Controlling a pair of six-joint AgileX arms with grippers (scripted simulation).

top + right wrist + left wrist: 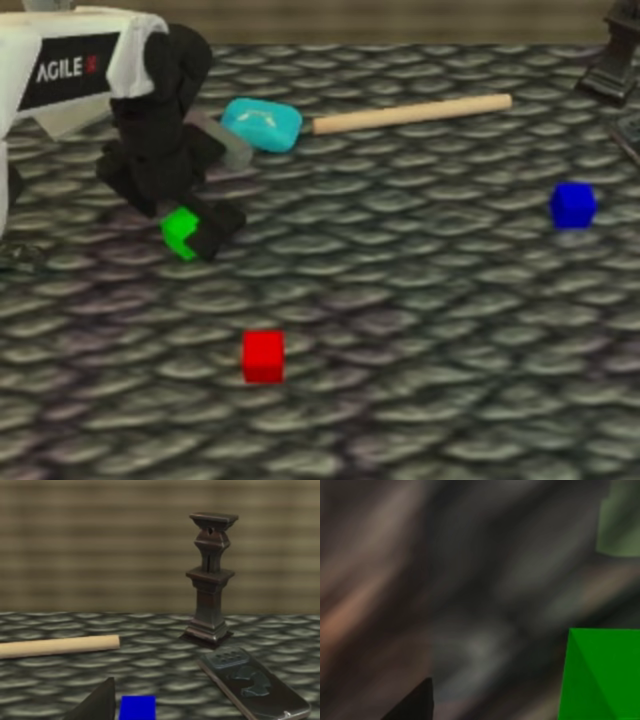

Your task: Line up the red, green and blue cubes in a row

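The left gripper (190, 232) partly hides the green cube (178, 230).

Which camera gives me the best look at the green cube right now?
Top view: the green cube shows partly hidden, at the left gripper. Left wrist view shows only one cropped corner of it; right wrist view shows none.

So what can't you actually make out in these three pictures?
- Left gripper, top view: the arm's black bulk hides part of the green cube.
- Left wrist view: the green cube is cut off by the edge; the rest is blur.
- Right gripper: outside the top view.
- Blue cube, right wrist view: cut off at the bottom edge.
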